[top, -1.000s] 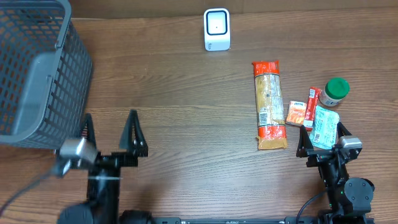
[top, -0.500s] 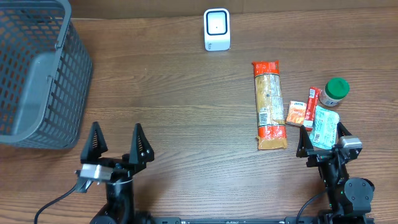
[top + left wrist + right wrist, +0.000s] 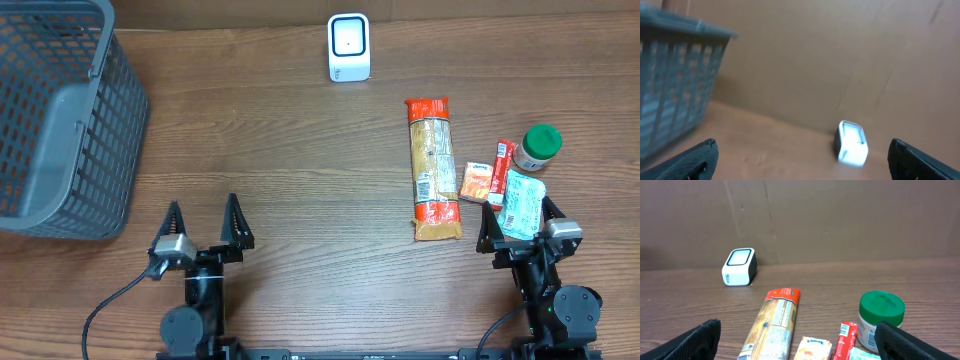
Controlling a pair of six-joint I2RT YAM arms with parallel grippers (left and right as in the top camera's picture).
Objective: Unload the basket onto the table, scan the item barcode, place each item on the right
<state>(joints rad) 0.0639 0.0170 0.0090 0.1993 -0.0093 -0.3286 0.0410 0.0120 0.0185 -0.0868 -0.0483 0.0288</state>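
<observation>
Overhead view: both arms sit at the near edge of the table (image 3: 300, 180), wrists level, fingers pointing towards the far side. The left gripper (image 3: 203, 215) stands with its jaws spread wide and nothing between them, over bare wood beside the grey basket (image 3: 110, 130). The right gripper (image 3: 517, 215) is likewise fully spread and grips nothing; its fingers are held well above the teal packet (image 3: 522, 195). The goods lie in a cluster at the right: the pasta packet (image 3: 434, 170) lengthwise, the orange tissue packet (image 3: 474, 182) just beside it, the red stick packet (image 3: 503, 160), and the green-lidded jar (image 3: 540, 146) upright. The scanner (image 3: 349, 47) stands at the far edge, well apart from both grippers and from every item.

Left wrist view – blurred. The camera looks level along the table. Both fingertips (image 3: 700, 157) show at the lower corners, wide apart, with nothing held. The scanner (image 3: 852, 143) stands ahead to the right; the basket (image 3: 675, 85) fills the left.

Right wrist view: fingertips (image 3: 697, 340) sit at the lower corners, spread wide and empty – the pasta packet (image 3: 772, 327), tissue packet (image 3: 812, 348), red stick packet (image 3: 844, 340) and jar (image 3: 881, 317) lie ahead between them. The scanner (image 3: 740, 267) stands beyond, to the left.
</observation>
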